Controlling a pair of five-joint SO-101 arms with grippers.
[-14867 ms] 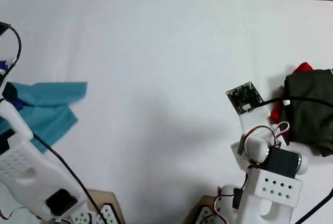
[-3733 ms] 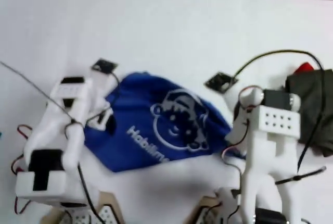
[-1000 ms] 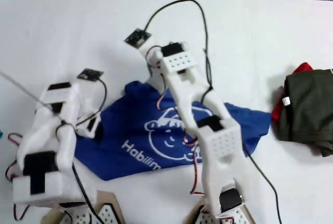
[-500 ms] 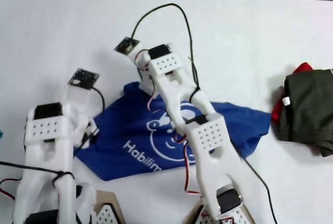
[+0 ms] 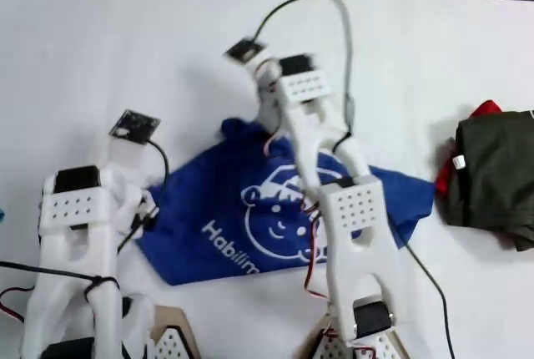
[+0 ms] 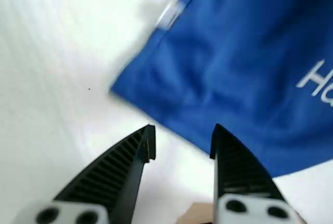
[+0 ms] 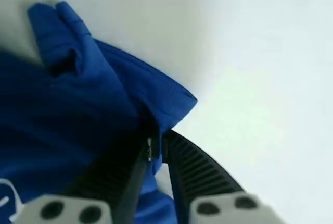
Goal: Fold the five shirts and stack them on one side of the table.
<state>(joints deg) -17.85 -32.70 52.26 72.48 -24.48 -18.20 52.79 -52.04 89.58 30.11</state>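
Observation:
A blue shirt [image 5: 275, 209] with a white face print lies crumpled in the middle of the white table. My right gripper [image 7: 154, 143] is shut on a fold of the blue shirt [image 7: 78, 104] near its far edge; in the high view the right gripper [image 5: 271, 121] sits at the shirt's top. My left gripper [image 6: 182, 140] is open over bare table, just short of the near-left edge of the blue shirt [image 6: 244, 73]. In the high view the left gripper [image 5: 147, 209] is beside the shirt's left edge. A folded dark green shirt [image 5: 496, 175] lies on a red one [image 5: 484, 110] at the right.
The white table [image 5: 125, 33] stretches bare across the back and left. The two arm bases and brown mounts [image 5: 171, 334] stand along the front edge. Black cables [image 5: 292, 0] loop above the right arm.
My right gripper has moved right and slightly back with the shirt's far edge, dragging the blue shirt rightward. The left arm drew back a second ago and has since held still.

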